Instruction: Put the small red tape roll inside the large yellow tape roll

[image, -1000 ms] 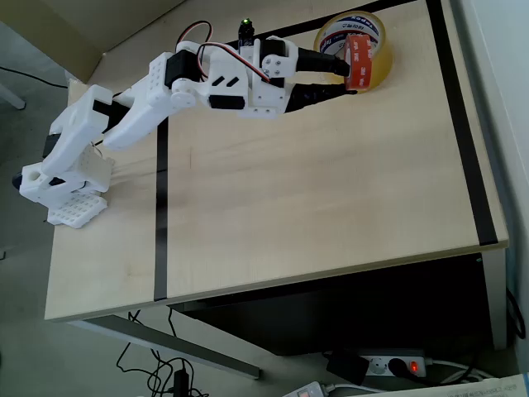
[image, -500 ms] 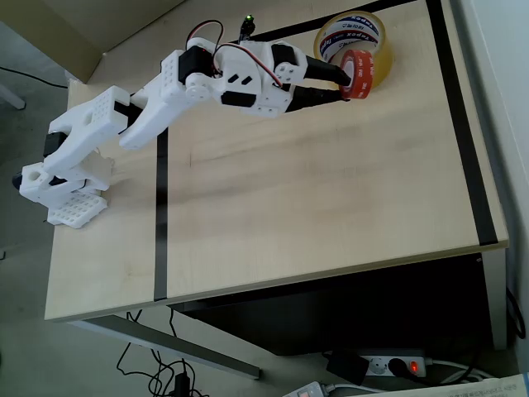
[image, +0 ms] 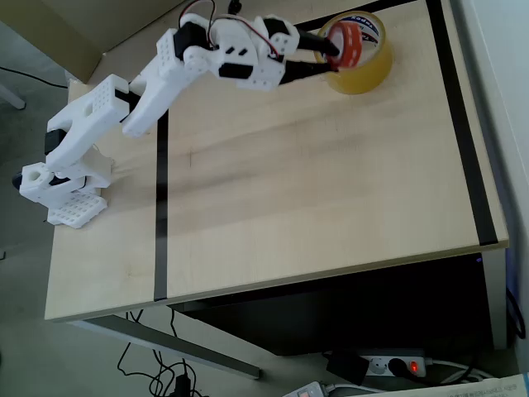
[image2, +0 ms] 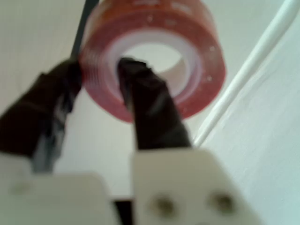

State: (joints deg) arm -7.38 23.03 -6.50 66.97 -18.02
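The large yellow tape roll (image: 364,62) lies flat at the table's far right end in the overhead view. The small red tape roll (image: 348,41) is held on edge over the yellow roll's opening, in my gripper (image: 334,56), which is shut on its wall. In the wrist view one black finger (image2: 150,105) passes through the red roll's (image2: 199,61) white core and the other finger (image2: 47,112) presses on its outer face. Whether the red roll touches the yellow one, I cannot tell.
Black tape lines (image: 160,207) cross the light wooden table (image: 314,190). The white arm's base (image: 66,178) stands at the left edge. The table's right edge (image: 488,165) lies just past the yellow roll.
My gripper has carried the red roll up the picture, from the yellow roll's near rim to over its opening. The arm has swung with it.
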